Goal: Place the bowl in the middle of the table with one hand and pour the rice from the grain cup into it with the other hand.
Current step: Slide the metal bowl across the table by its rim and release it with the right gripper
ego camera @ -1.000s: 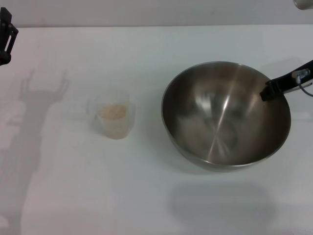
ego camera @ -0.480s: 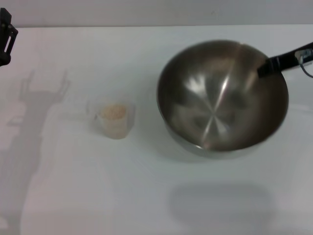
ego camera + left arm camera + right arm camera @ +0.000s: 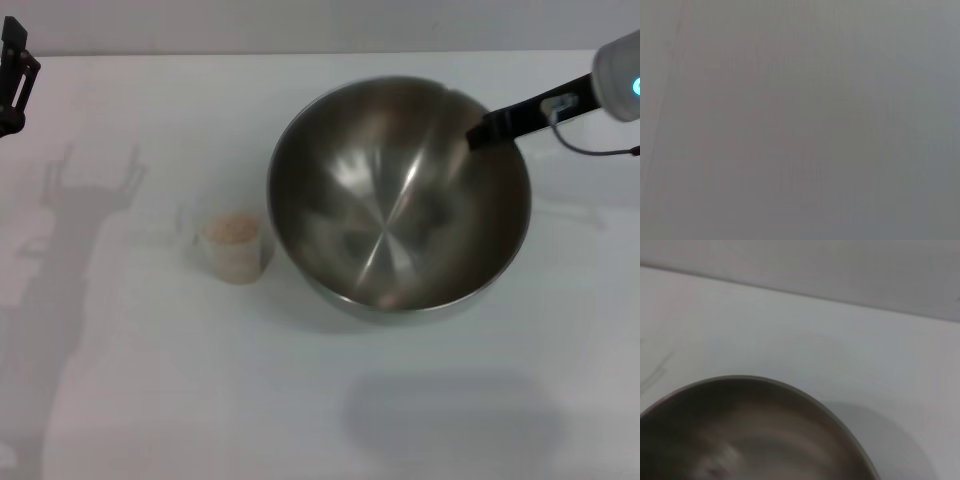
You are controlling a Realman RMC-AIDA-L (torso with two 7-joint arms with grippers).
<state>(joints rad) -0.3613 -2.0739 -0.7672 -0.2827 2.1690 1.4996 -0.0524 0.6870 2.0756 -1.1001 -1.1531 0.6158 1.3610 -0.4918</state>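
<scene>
The right hand (image 3: 487, 129) reaches in from the robot's right and is clamped on the far right rim of the bowl (image 3: 398, 195); 1 black finger shows inside the rim. The bowl sits near the middle of the white desk (image 3: 150, 380), tilted so its shiny inside faces the head camera. Just beside it on the robot's left stands the grain cup (image 3: 234, 245), upright, with the rice (image 3: 231, 228) inside. The left hand (image 3: 14, 75) hangs at the far left edge, well apart from the cup; its fingers are apart.
</scene>
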